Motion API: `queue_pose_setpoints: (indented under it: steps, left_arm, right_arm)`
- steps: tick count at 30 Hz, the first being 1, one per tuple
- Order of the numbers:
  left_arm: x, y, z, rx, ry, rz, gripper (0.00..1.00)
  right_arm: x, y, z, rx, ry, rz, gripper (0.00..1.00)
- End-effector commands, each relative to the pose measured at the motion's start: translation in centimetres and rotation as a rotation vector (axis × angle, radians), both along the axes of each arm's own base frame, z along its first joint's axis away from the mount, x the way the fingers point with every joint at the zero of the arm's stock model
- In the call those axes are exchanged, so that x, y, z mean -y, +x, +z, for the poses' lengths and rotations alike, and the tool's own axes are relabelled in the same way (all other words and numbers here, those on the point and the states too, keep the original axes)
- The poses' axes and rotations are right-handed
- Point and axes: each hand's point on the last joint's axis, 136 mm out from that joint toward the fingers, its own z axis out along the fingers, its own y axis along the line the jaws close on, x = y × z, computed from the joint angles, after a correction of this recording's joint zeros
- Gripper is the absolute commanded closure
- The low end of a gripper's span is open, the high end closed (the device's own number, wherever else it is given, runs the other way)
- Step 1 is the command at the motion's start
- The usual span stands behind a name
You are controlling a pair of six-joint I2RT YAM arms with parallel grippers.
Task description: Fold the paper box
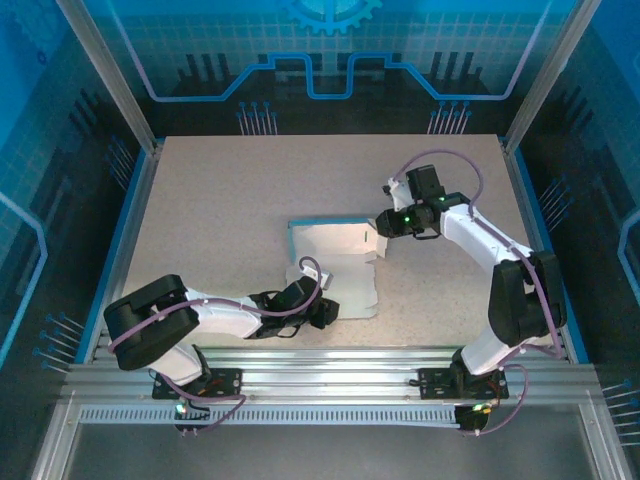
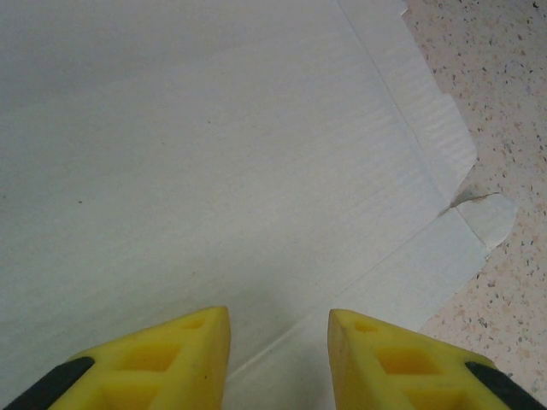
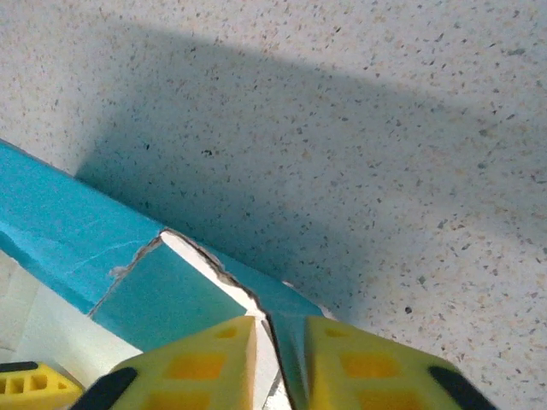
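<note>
Paper box (image 1: 335, 262) sits mid-table (image 1: 200, 210), white side up, its far and left walls raised and blue. Judged light, thin card: creases readily, may tear at corner slits, slides unless pinned. Right gripper (image 3: 280, 325) is closing on the far-right wall edge, a sensible hold. Left gripper (image 2: 278, 320) is parted over the near panel, grasping nothing.

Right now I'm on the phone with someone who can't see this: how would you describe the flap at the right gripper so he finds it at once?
On the speckled table, the paper box lies as a white sheet near the middle. At its far right corner, the flap stands between the fingers of the right gripper: bright blue with a torn edge, unlike the flat white panels.
</note>
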Motion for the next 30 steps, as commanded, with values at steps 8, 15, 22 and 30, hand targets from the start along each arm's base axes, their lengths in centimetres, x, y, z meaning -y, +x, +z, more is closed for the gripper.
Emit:
queue_pose_setpoints:
  steps: [8, 15, 22, 30]
  left_arm:
    - [-0.1, -0.2, -0.9, -0.016, 0.052, -0.007, 0.64]
    - [0.2, 0.0, -1.1, -0.025, 0.053, -0.005, 0.64]
    - [0.4, 0.1, -1.1, -0.033, 0.044, 0.009, 0.64]
    - [0.5, 0.2, -0.1, -0.026, 0.011, 0.037, 0.65]
  right_arm:
    - [-1.2, -2.1, 0.7, 0.023, -0.062, 0.048, 0.93]
    - [-2.3, -2.9, 1.5, 0.021, -0.061, 0.070, 0.93]
    - [-3.1, -3.4, 1.3, 0.013, -0.093, 0.032, 0.93]
    - [-2.9, -3.5, -0.6, 0.036, -0.081, -0.101, 0.93]
